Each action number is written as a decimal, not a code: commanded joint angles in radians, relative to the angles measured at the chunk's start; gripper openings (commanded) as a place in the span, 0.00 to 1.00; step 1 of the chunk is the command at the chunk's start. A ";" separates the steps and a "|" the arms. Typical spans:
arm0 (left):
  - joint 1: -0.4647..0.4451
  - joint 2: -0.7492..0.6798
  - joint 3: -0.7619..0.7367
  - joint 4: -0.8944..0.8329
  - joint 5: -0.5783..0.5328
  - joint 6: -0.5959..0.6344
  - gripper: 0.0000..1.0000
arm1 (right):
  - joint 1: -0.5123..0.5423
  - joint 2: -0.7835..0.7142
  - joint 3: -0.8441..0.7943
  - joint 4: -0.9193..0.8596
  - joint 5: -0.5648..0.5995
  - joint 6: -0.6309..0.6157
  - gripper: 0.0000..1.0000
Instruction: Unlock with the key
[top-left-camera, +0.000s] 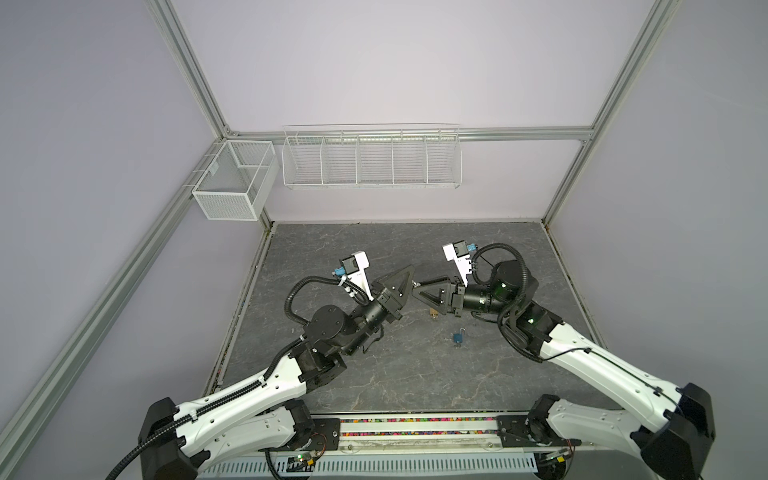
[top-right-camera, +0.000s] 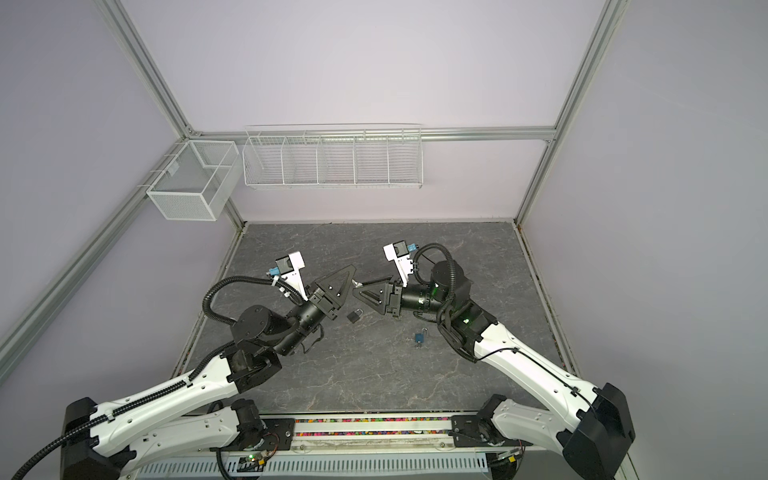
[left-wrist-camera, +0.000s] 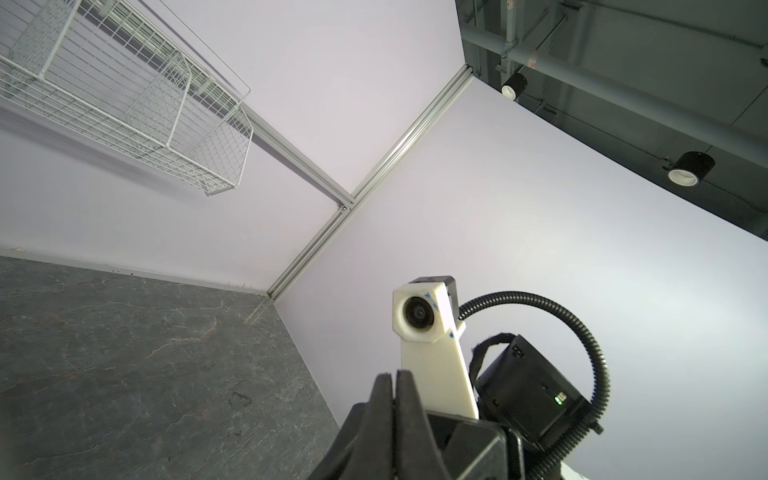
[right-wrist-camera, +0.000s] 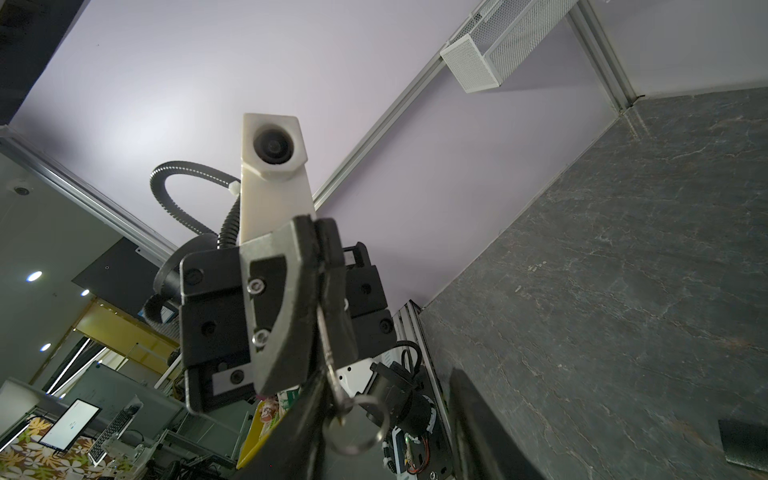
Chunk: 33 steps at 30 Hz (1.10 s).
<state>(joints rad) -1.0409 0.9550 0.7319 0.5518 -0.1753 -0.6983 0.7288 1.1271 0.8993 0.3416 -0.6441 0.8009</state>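
I had both arms raised over the table (top-left-camera: 374, 374), their tips almost meeting in the middle. The left gripper (top-left-camera: 412, 279) was clamped tight on the key (right-wrist-camera: 327, 353). From the right wrist view I could see it pinched between the fingers (right-wrist-camera: 286, 299), with its ringed end sticking out toward the other arm. The right gripper (top-left-camera: 417, 289) had its jaws partly apart, one on each side of that free end, and I saw no pinch on it. None of the locks was in hand: a black padlock (top-right-camera: 354, 316), a brass padlock (top-left-camera: 433, 312) and a blue padlock (top-left-camera: 458, 336) all lay on the table near the arms, the brass one just beside the right gripper in a top view. I judged this to be a mid-air handover or re-grip of the key, well short of any unlocking. Next, as I read it, the right jaws needed to close squarely on the ringed end before the left let go, so the key came away straight. After that, one arm had to pick up and steady a padlock. Which padlock the key fitted I could not tell.
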 joint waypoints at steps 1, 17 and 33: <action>0.004 -0.020 -0.012 0.004 0.008 0.009 0.00 | -0.005 0.015 -0.014 0.086 -0.015 0.025 0.45; 0.005 -0.030 -0.016 -0.013 -0.047 0.006 0.00 | -0.005 0.025 -0.029 0.133 -0.064 0.022 0.28; 0.007 -0.025 -0.017 -0.012 -0.035 -0.007 0.00 | -0.007 0.036 0.010 0.151 -0.066 0.025 0.26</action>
<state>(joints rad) -1.0386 0.9401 0.7197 0.5365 -0.2119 -0.7025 0.7280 1.1694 0.8898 0.4614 -0.7113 0.8192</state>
